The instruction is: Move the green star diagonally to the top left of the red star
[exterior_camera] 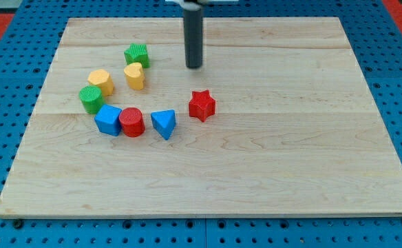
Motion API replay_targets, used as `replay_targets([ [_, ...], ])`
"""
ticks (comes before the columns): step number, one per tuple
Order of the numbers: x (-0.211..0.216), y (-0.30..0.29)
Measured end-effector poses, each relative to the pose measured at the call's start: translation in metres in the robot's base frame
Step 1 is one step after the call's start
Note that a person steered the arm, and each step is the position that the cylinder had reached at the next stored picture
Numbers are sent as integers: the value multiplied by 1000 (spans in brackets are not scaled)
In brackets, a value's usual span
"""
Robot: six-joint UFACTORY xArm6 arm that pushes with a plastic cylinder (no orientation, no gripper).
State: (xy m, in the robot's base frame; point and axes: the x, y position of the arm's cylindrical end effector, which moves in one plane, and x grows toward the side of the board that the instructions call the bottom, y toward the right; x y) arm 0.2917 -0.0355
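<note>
Green cylinder [91, 98]: on the view's left side of the bench [290, 151], at the left end of a loose arc of blocks. Its round outline reads as a cylinder, though it is small. It is near the bench's left edge, with a narrow strip of bare wood between.

- Yellow block [100, 81] sits just beside it to the upper right, touching or nearly so; the shape looks hexagonal.
- Blue block [109, 120], cube-like, sits just below right of it, against the red cylinder [131, 122].
- Blue triangle [164, 124] is right of the cylinder with a small gap.
- Second yellow block [135, 76], heart-like, has the green star [137, 54] just above it.
- Red star [202, 105] stands alone, right of the arc and well apart from the green star.

My tip [195, 67] is above the red star and just left of it, right of the green star, touching no block. No jaws to report: the arm ends in a plain rod.

Open wood lies between the tip and the red star; the whole right half and bottom of the bench are bare.
</note>
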Motion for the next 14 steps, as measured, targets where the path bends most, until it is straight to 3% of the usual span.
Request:
replay_targets([
  [1, -78, -43],
  [2, -70, -147],
  [3, -38, -169],
  [5, 15, -98],
  [8, 8, 8],
  [10, 44, 17],
  [11, 40, 88],
  [14, 59, 51],
])
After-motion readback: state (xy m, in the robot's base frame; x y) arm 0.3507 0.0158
